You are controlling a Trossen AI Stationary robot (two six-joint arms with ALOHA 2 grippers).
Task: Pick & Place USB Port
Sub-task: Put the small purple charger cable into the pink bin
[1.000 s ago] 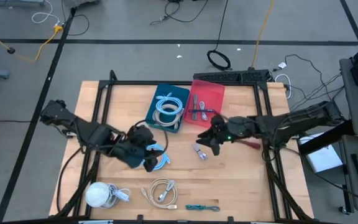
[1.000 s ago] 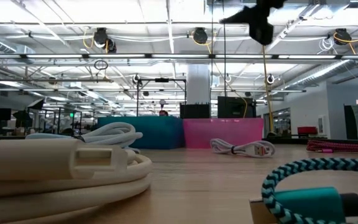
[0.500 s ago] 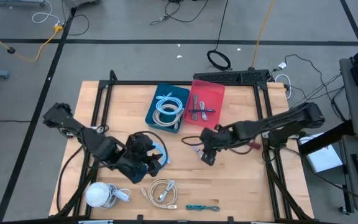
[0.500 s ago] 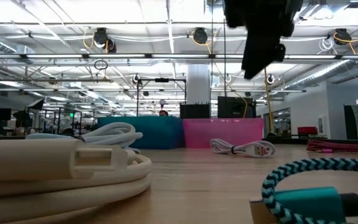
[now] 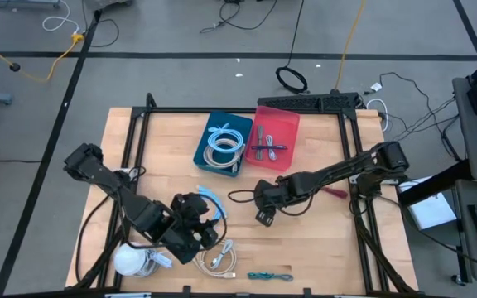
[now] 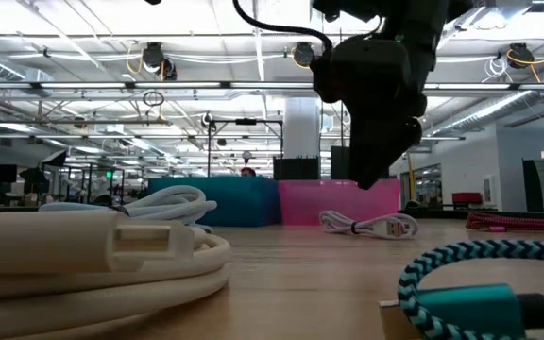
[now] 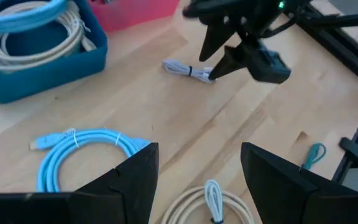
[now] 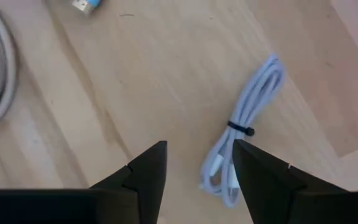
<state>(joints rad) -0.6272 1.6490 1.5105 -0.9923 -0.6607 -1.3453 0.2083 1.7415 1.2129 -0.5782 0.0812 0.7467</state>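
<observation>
One small gray cable (image 8: 241, 140) lies long and slanted, just ahead of the right gripper (image 8: 194, 165), whose fingers are spread and empty.

No text, label or number seems legible on anything in view.

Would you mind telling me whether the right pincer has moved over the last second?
Yes. In the high view the right pincer has travelled leftward and nearer the table's front, away from the pink bin.
</observation>
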